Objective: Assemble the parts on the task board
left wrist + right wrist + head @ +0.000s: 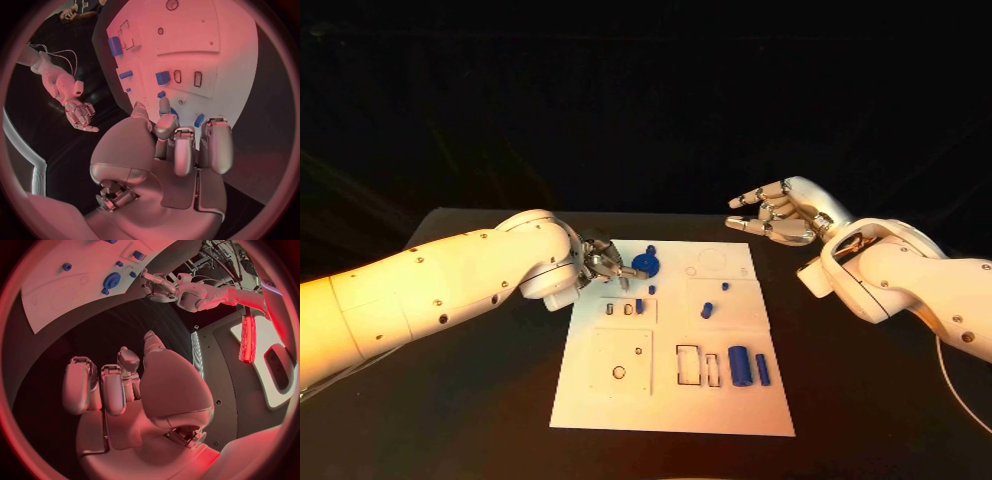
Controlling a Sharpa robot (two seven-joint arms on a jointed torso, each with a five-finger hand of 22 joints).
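hands both empty: left hand (599,262) curled loosely over task board (596,400) edge, right hand (773,213) loosely curled above table (877,400).

The task board (610,400) lies in the middle of the table (459,420) before me. My left hand (600,262) sits at its far left corner, just beside the round part (646,263) there, and my right hand (776,215) hangs beyond its far right corner. Two parts (740,366) lie side by side near its right edge, closer to me.
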